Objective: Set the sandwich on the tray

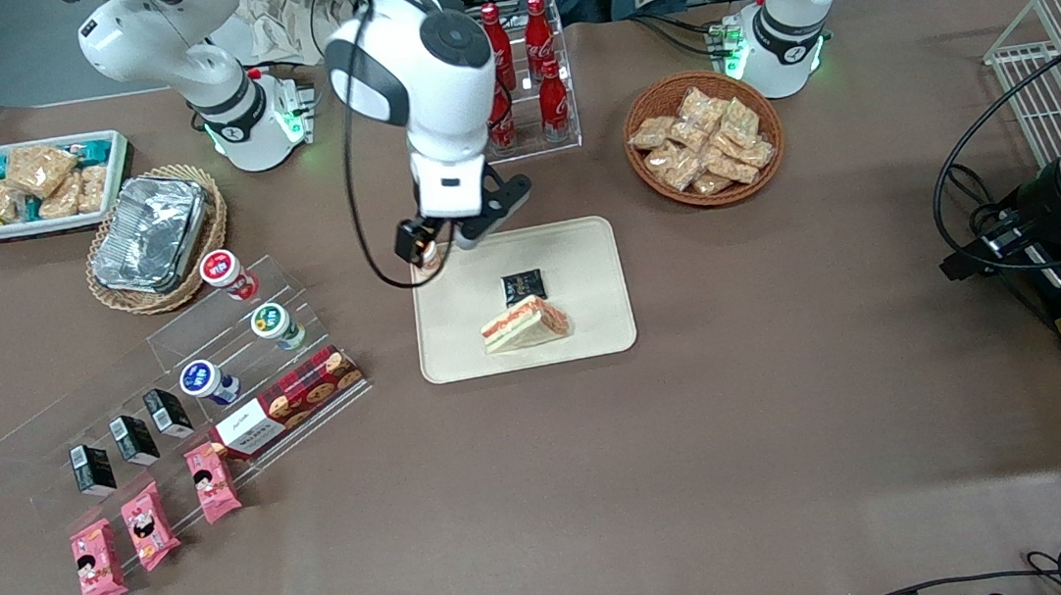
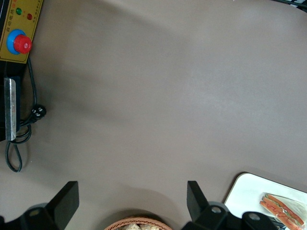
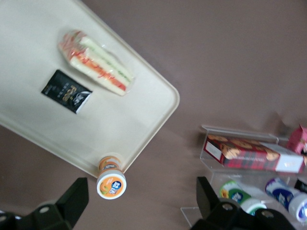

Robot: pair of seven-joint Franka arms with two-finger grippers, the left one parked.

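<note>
Front view | wrapped wedge sandwich (image 1: 526, 325) flat on tray (image 1: 586, 262) | gripper (image 1: 427, 246) jaws apart

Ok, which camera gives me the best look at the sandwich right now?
The right wrist view: the sandwich lies whole on the tray, unblocked, near a black packet. The front view shows it whole too, with the open gripper raised over the tray's edge. The left wrist view catches it only at the frame's edge.
</note>
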